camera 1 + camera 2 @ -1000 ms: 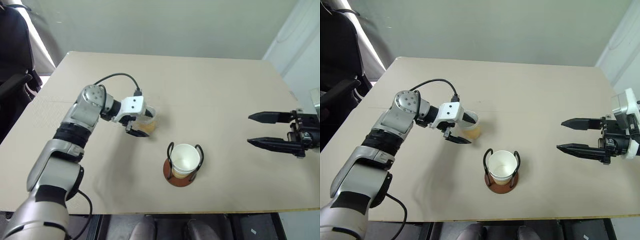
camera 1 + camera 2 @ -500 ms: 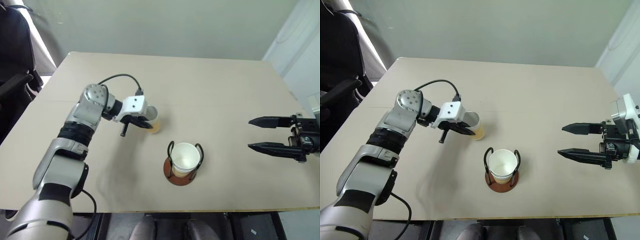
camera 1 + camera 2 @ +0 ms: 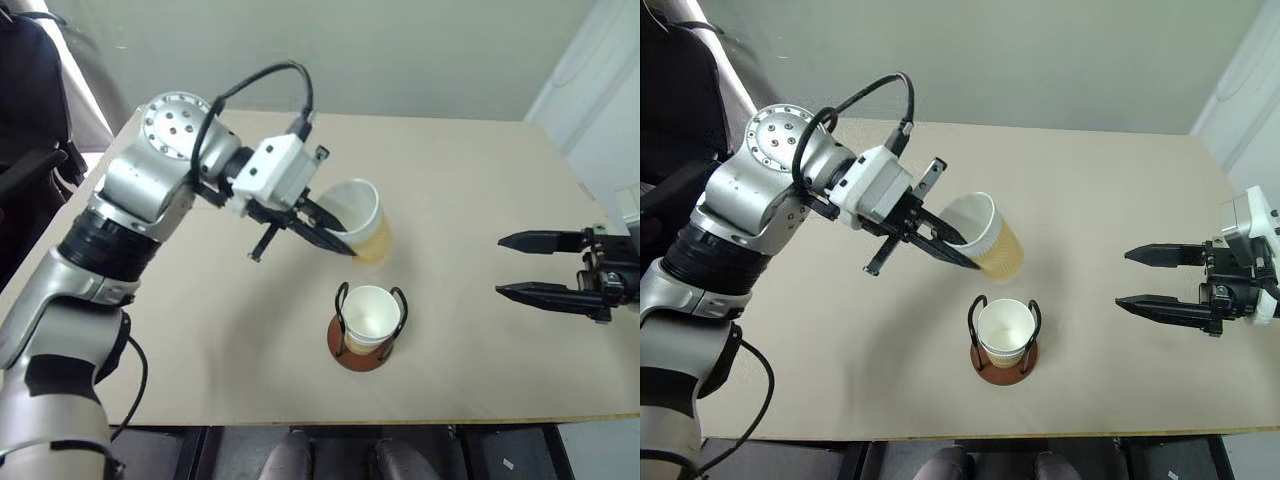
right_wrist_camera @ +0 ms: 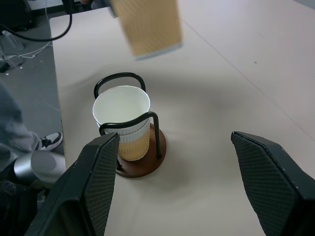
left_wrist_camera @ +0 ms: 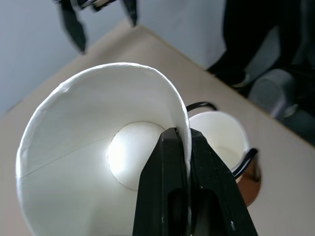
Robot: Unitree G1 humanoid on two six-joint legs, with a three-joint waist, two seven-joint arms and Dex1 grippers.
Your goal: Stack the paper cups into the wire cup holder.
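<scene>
Lifted off the table [image 3: 470, 180]: paper cup [image 3: 362, 222] pinched by left gripper [image 3: 335, 236].

A broad, flat table [image 3: 450, 180] with a plain beige top carries the scene. On it, toward the near edge and about midway across, stands the wire cup holder [image 3: 366, 352], a round reddish-brown disc base with two thin black upright wire loops. Between the loops sit nested pale yellow-tan paper cups [image 3: 370, 318], white inside, upright.
</scene>
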